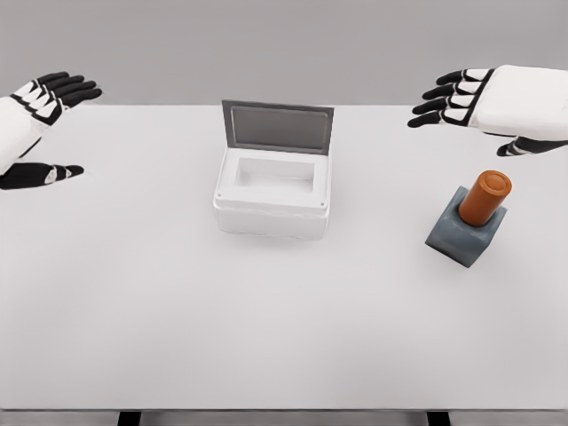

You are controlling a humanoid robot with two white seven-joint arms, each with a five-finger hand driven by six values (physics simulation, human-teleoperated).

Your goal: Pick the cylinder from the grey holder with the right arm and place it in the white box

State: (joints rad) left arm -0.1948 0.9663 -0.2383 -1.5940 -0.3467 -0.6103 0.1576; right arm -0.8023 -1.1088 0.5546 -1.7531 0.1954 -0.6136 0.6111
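**Cylinder unpicked, both hands high and empty**

Progress: none visible. Orange cylinder (485,197) sits seated in the grey holder (459,236), leaning a little toward 1 o'clock, lower end sunk in the block. Holder rests on the table (177,337) at about 3 o'clock from the white box (272,193), well apart from it.

Right hand (479,102) hovers at roughly 12 o'clock from the cylinder, clear of it, not touching. Fingers spread and extended toward 9 o'clock, thumb hanging below; it holds nothing. Judgement: reach, grasp, lift, carry and release are all left to do.

White box stands near table centre, lid (278,128) hinged up at its 12 o'clock edge and standing roughly upright. Cavity is open to the top and looks empty. Target is ready to receive.

Left hand (40,111) at far 9 o'clock of the box, near the picture edge, fingers open and relaxed, gripping nothing. It appears idle.

Obstacles: table surface between holder and box carries no other object, so the carry toward 9 o'clock looks unobstructed. Raised lid sits on the far side of the box, not on the approach side, so probably no hindrance unless the hand comes in high from behind. Likely difficulty is the cylinder's tilt in the holder: the pull should probably follow that lean or the block may drag along.
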